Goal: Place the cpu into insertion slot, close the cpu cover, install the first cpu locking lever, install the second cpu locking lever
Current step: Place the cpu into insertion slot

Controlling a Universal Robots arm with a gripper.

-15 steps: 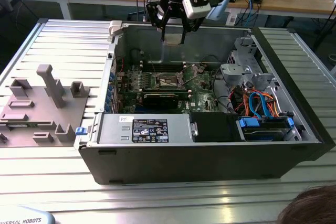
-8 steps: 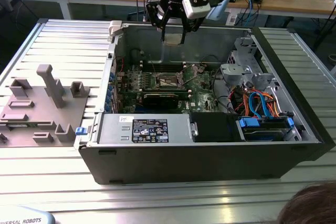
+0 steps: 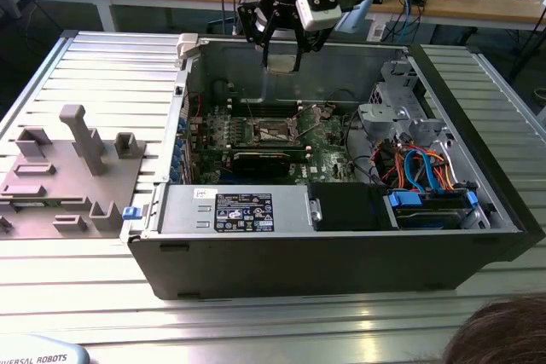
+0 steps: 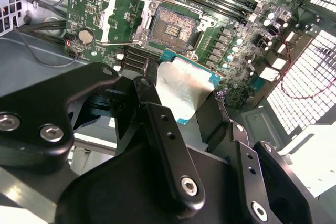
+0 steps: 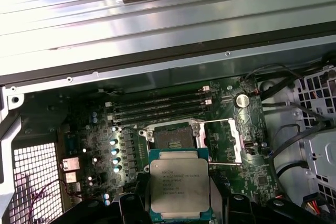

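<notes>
Silver cpu (image 5: 179, 183) aloft; insertion slot (image 5: 171, 139) — uncovered

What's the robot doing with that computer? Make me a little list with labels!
gripper: shut on the cpu, held above the green board
insertion slot: empty, uncovered
cpu cover: flipped open beside the slot
computer case: open on top
work so far: cpu not yet in the slot

Bright, even light overall, harsh glare off the cpu (image 4: 181, 90) top in the second wrist view, shadowy inside the case (image 3: 299, 266).
</notes>
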